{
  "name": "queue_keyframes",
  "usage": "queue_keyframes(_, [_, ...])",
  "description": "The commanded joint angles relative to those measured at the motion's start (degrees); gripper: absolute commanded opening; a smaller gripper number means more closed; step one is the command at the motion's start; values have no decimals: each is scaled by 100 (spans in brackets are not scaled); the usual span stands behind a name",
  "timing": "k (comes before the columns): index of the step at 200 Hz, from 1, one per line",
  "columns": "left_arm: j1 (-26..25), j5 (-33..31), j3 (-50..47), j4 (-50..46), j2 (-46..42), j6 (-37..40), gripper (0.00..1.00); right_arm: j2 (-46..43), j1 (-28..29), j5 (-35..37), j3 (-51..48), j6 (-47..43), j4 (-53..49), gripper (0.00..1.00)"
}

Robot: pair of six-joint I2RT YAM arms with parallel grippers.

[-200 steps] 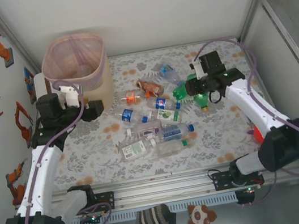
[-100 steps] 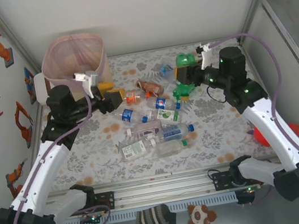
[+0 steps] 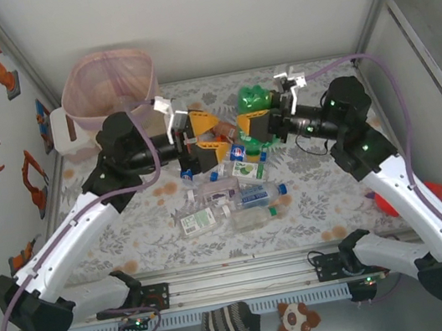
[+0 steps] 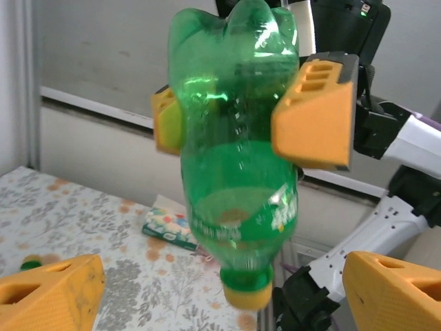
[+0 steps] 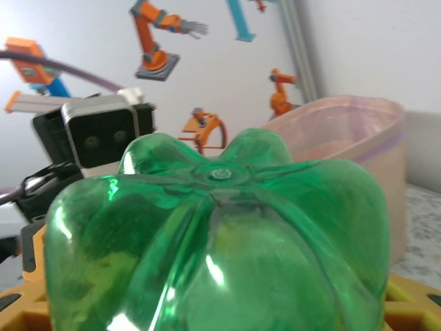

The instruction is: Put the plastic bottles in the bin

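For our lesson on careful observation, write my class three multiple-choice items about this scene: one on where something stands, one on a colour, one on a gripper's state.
1. Where on the table does the bin stand?
A. far left corner
B. near right corner
C. centre, between the grippers

2. What colour is the bottle in the right gripper?
A. clear
B. green
C. red

3. How does the left gripper stand?
A. shut on a bottle
B. shut on nothing
C. open

Answers: 1 A, the overhead view shows it at the far left; 2 B, both wrist views show green plastic; 3 C, its orange fingers stand wide apart, holding nothing.
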Motion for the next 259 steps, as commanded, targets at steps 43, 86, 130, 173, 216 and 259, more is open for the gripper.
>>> queue_keyframes(43, [-434,401,436,347,511,163,92,93,496,88,305,-166,312,50])
queue_keyframes(86, [-599,635,632,697,855,2,87,136,623,275,305,-177,465,50])
queue_keyframes(130, [-693,767,703,993,1038,-161,73,160,685,333,314,-177,488,49])
queue_keyframes(173, [-695,751,720,863,1009,-24,60,104,693,446,292,-230,394,49])
queue_keyframes(216, [-682,597,689,716,919,134,53,8,694,649,279,-317,285,52])
queue_keyframes(259, [-651,345,706,431,831,321,51,-149,700,943,258,-457,-14,71])
